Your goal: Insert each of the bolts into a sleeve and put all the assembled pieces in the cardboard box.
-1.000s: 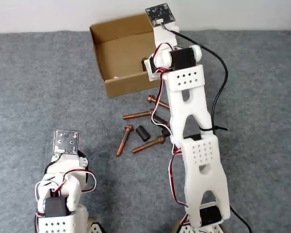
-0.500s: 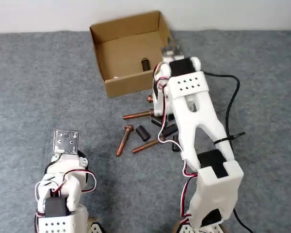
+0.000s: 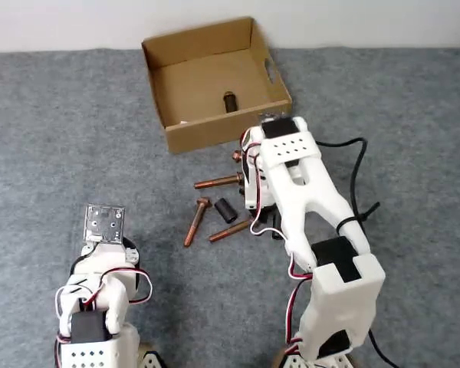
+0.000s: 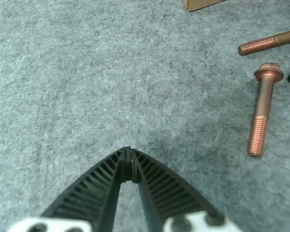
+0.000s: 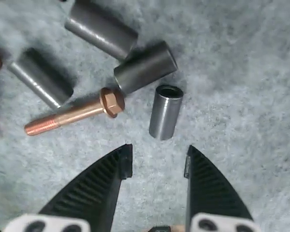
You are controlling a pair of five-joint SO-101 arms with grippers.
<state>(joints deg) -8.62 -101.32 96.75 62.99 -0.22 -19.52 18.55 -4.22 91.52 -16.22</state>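
High view: cardboard box [image 3: 185, 135] at the far edge of the grey desk [image 3: 61, 138], 1 dark piece [image 3: 229, 101] lying inside it. On the desk in front of the box lie the far bolt [image 3: 218, 182], mid bolt [image 3: 196, 221] and near bolt [image 3: 231, 229], with 1 black sleeve [image 3: 226, 210] between them. Right arm [image 3: 307, 184] is folded with the elbow raised, forearm pitched down over the pile and wrist covering part of it. Left arm [image 3: 100, 307] is tucked back at the near edge, toward the left corner.

Left wrist view: left gripper [image 4: 127, 154] has its fingers clenched tip to tip with nothing between, low over bare desk. 2 bolts lie well ahead of it.

Right wrist view: right gripper [image 5: 157, 152] points down at the desk, fingers released, gap wide and empty. Short sleeve [image 5: 166, 111] lies just ahead of the gap, untouched. 3 other sleeves lie beyond. Copper bolt [image 5: 75, 113] lies flat, its hex head just beside the middle sleeve [image 5: 145, 66].
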